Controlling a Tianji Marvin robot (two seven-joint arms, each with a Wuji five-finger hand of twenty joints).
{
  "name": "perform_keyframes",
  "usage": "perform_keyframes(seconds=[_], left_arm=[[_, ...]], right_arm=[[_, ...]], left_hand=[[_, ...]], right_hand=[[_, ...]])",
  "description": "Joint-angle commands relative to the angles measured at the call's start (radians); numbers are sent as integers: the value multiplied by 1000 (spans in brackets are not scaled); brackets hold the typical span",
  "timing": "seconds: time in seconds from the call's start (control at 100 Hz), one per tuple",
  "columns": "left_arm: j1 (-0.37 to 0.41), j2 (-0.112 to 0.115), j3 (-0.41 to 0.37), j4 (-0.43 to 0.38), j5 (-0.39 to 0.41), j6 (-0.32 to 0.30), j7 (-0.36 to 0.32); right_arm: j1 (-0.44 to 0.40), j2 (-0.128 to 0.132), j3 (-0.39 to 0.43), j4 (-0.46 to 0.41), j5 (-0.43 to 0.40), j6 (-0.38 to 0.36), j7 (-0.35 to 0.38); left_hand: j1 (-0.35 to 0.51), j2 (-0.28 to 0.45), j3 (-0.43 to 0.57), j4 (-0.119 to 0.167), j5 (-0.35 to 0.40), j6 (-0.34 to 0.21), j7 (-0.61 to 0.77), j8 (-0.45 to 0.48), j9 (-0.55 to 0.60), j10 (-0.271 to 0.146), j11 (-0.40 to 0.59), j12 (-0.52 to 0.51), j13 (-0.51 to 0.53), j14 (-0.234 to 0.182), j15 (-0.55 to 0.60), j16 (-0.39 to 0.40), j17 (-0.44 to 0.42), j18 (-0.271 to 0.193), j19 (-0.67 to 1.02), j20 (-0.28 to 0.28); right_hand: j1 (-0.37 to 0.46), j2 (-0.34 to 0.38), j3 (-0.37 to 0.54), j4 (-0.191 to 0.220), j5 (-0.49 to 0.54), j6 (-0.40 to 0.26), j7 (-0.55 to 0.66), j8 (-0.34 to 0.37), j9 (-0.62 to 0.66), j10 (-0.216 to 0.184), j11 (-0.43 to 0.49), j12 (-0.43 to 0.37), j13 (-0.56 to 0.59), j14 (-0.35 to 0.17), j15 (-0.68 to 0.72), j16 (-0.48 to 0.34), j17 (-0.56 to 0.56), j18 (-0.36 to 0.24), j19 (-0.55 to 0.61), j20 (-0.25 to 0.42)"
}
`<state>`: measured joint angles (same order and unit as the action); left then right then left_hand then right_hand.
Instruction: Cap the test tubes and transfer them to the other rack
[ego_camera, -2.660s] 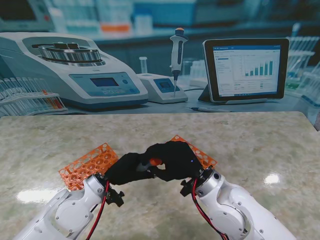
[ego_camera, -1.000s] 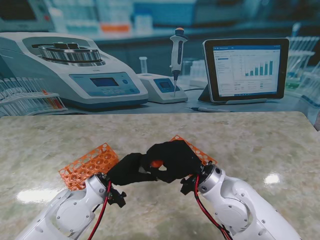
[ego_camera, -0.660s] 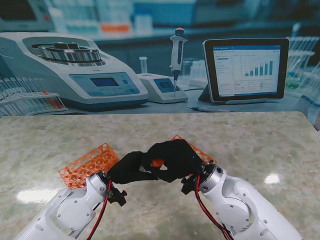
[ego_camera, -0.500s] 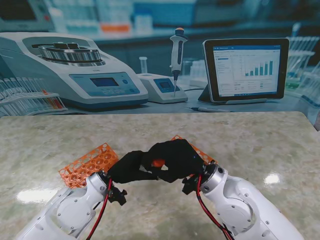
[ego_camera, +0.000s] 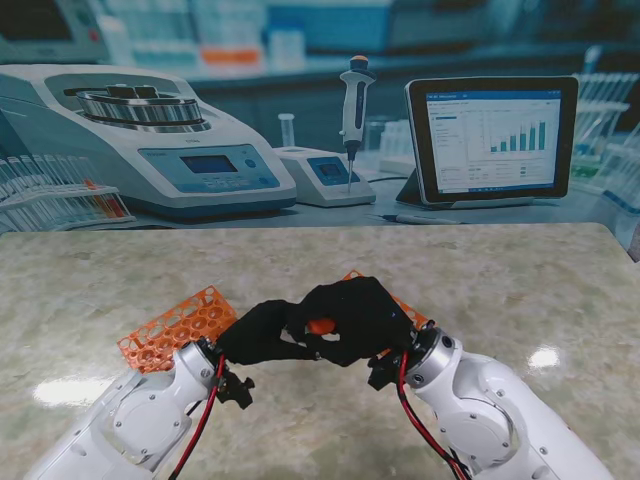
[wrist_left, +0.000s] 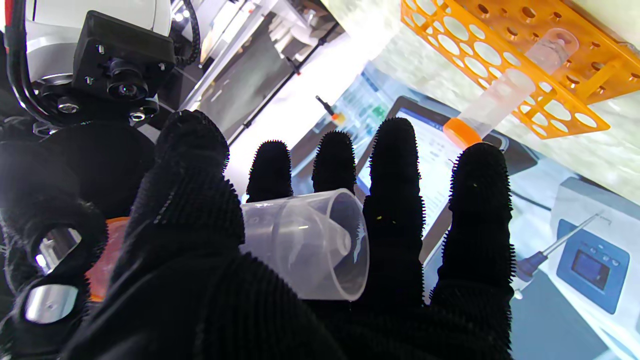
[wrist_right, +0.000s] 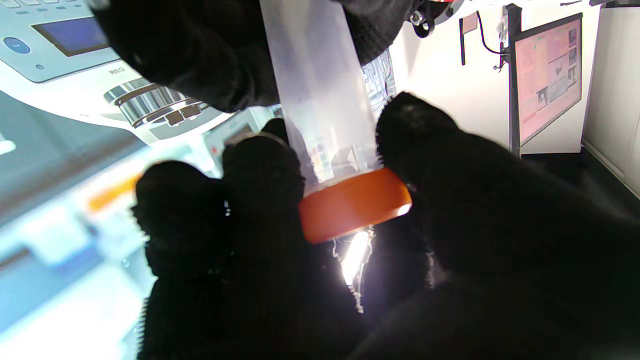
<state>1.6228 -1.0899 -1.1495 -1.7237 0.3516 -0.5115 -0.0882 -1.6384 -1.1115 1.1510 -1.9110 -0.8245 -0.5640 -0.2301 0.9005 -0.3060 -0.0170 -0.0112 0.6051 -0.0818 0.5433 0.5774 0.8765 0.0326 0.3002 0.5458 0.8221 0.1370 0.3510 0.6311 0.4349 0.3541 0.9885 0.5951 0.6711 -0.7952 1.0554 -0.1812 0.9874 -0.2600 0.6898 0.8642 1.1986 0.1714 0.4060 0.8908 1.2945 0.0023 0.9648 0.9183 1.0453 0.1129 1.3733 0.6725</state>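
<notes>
Marbled tabletop (ego_camera: 520, 270) before a printed laboratory backdrop (ego_camera: 300, 60).

Table (ego_camera: 300, 260): pale marbled top — glossy, with bright glare spots.
Backdrop: a printed lab scene stood behind the far edge.
Centrifuge (ego_camera: 140, 135): far left.
Pipette (ego_camera: 353, 110): upright — on a small stand, centre.
Tablet (ego_camera: 492, 138): far right, showing a bar chart.

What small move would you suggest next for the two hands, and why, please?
Probably let go with the left hand and carry the tube away with the right: the right hand has its fingers on the orange cap, already seated on the tube that the left hand is releasing.
</notes>
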Motion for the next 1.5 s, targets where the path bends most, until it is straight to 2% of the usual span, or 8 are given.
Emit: perform_keyframes(seconds=[0.0,0.31,0.49,0.66,0.81,1.35,1.41,1.49], left_arm=[[-7,2,0,5,-3,9,-3],[-13,5,4,7,7,12,-13],[-20,7,8,12,6,19,-25],[-20,9,3,11,11,22,-30],[-22,9,-1,14,31,18,-24],[-37,15,2,25,23,31,-54],[-40,15,3,27,20,34,-58],[-43,16,4,30,21,38,-63]], right_arm=[[-15,2,0,-22,-1,-10,7],[-33,4,23,-47,0,-17,22],[-53,6,44,-72,-2,-19,29],[-69,8,61,-96,-7,-20,39],[-78,10,72,-111,-12,-21,47],[-126,13,116,-172,-34,-34,57],[-132,14,120,-177,-37,-36,57],[-138,14,123,-183,-40,-38,57]], left_hand=[[6,67,11,-9,13,9,-52,-33,-27,-1,-33,-37,-27,0,-30,-30,-27,16,-35,-36],[-13,82,13,-6,72,41,-185,-178,-52,33,-132,-209,-141,6,-135,-156,-186,52,-206,-79],[-16,84,11,-7,94,59,-238,-237,-69,55,-164,-275,-189,11,-176,-218,-233,64,-320,-129],[-27,80,10,-7,76,48,-256,-257,-110,58,-186,-315,-252,16,-218,-276,-277,62,-430,-185],[-22,59,12,-8,67,28,-244,-251,-137,47,-189,-325,-299,4,-233,-299,-315,46,-492,-207],[-30,47,12,-9,38,21,-257,-262,-194,53,-208,-356,-370,11,-260,-335,-359,34,-609,-235],[-29,46,12,-9,38,21,-258,-263,-196,52,-209,-358,-373,9,-261,-337,-362,33,-618,-236],[-28,43,13,-10,38,21,-258,-264,-199,55,-209,-359,-375,11,-262,-340,-363,33,-628,-237]], right_hand=[[155,129,286,161,109,-67,97,40,171,-268,185,28,12,-23,12,0,19,-8,16,27],[155,131,288,161,108,-69,104,46,172,-270,187,29,12,-21,10,0,19,-5,14,30],[155,129,289,160,109,-72,105,48,171,-265,187,30,12,-21,11,1,19,-4,15,32],[155,130,289,161,109,-74,108,50,171,-267,189,31,12,-20,12,2,19,-4,15,34],[155,132,288,160,108,-76,110,53,169,-270,190,32,12,-21,11,1,19,-5,15,35],[155,135,286,162,103,-76,110,61,168,-266,191,35,12,-23,14,3,20,-7,15,39],[153,139,285,162,104,-76,110,62,169,-277,190,35,12,-22,14,4,19,-6,15,39],[155,135,285,161,103,-76,109,62,166,-263,190,36,12,-23,13,4,19,-7,14,39]])
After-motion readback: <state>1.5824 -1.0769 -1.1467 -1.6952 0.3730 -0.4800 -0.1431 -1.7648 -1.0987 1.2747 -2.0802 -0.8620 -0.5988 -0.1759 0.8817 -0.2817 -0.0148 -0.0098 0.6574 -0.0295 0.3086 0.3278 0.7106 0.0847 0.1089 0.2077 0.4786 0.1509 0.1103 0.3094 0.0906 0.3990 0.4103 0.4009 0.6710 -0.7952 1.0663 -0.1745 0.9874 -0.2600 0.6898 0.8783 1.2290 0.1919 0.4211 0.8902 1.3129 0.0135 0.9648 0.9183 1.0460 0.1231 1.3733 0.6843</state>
